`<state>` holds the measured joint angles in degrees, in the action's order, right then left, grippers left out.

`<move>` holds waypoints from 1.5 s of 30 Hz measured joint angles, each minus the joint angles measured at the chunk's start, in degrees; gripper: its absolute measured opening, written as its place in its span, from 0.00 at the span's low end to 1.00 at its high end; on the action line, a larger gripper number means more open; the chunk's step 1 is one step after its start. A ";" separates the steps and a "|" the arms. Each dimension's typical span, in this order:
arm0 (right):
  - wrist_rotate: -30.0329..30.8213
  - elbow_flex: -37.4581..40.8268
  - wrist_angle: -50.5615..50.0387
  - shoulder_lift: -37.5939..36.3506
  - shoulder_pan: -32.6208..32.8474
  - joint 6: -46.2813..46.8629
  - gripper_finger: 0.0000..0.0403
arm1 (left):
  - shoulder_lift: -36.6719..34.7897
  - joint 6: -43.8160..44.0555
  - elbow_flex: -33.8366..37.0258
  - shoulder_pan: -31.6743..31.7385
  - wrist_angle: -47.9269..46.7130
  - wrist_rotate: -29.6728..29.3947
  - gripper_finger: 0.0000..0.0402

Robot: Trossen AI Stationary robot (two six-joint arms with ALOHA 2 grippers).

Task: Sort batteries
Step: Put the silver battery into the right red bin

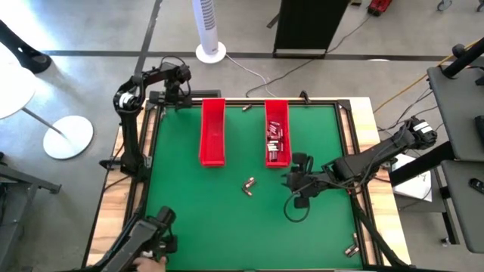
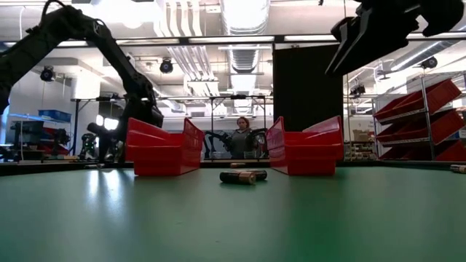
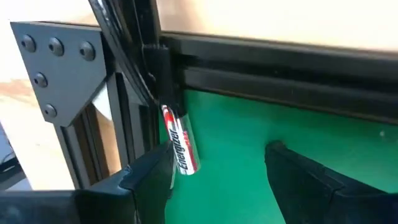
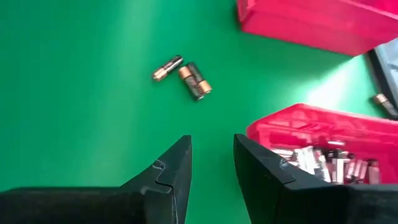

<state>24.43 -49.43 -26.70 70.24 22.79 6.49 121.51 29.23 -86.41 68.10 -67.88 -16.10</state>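
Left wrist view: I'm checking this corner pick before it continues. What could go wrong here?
The battery lies against the black frame in the table corner, so the open left tool may strike the frame or jam the battery against it. One finger already sits beside the battery and could nudge it away.

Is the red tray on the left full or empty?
Empty, as far as the overhead view shows: the left red tray is bare inside, while the right tray holds batteries.
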 joint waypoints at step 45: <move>4.29 0.00 0.32 -0.15 -0.69 -3.36 0.22 | 0.16 1.65 -1.53 1.02 3.16 5.52 0.58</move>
<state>28.72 -49.43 -26.38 70.08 22.11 3.13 121.68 30.88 -87.94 69.12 -64.72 -10.58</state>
